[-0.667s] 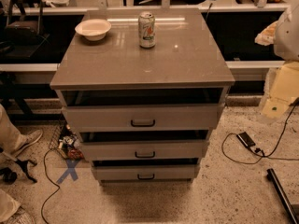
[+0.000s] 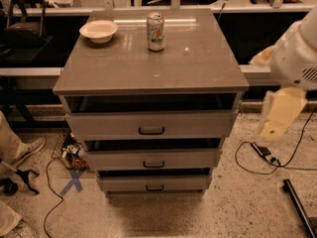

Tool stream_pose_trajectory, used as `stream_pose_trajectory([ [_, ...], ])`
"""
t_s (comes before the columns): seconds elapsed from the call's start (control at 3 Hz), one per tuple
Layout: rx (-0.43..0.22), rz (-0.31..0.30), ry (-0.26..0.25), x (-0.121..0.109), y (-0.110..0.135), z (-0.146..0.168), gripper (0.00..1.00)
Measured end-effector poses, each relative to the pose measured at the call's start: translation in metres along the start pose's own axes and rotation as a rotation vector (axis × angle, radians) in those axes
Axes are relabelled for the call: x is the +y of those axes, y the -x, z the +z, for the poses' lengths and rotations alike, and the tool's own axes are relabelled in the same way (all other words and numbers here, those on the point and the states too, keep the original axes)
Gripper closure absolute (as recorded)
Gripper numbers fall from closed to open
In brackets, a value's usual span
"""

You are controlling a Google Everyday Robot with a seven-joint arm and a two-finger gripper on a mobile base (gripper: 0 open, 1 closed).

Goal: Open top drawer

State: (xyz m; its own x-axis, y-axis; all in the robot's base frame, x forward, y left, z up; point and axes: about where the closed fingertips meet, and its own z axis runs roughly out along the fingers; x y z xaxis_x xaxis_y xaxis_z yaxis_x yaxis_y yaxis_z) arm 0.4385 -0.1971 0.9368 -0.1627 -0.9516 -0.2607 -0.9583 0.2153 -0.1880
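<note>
The top drawer (image 2: 148,125) is the widest and tallest grey front of the cabinet, just under the tabletop, with a small dark bar handle (image 2: 151,130). A dark gap shows between its front and the tabletop. Two narrower grey drawers (image 2: 153,159) (image 2: 154,183) sit below it, each with a like handle. My gripper (image 2: 275,117) is the blurred pale yellow end of the white arm (image 2: 297,58), hanging in the air to the right of the cabinet at about the height of the top drawer. It touches nothing.
On the grey tabletop (image 2: 148,68) stand a white bowl (image 2: 98,30) at the back left and a drink can (image 2: 155,31) at the back middle. Cables (image 2: 257,157) lie on the floor at right. A person's shoe (image 2: 27,150) and a blue tape cross (image 2: 73,180) are at left.
The arm's pale yellow end has moved down and to the left, closer to the cabinet's right side. The drawers, bowl and can have not moved.
</note>
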Motion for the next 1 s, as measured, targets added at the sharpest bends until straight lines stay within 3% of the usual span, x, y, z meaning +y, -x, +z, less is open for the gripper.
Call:
stream_pose_trajectory([
  [0.67, -0.193, -0.135, 0.192, 0.044, 0.066, 0.153, 0.0],
  [1.0, -0.179, -0.144, 0.195, 0.043, 0.066, 0.163, 0.0],
])
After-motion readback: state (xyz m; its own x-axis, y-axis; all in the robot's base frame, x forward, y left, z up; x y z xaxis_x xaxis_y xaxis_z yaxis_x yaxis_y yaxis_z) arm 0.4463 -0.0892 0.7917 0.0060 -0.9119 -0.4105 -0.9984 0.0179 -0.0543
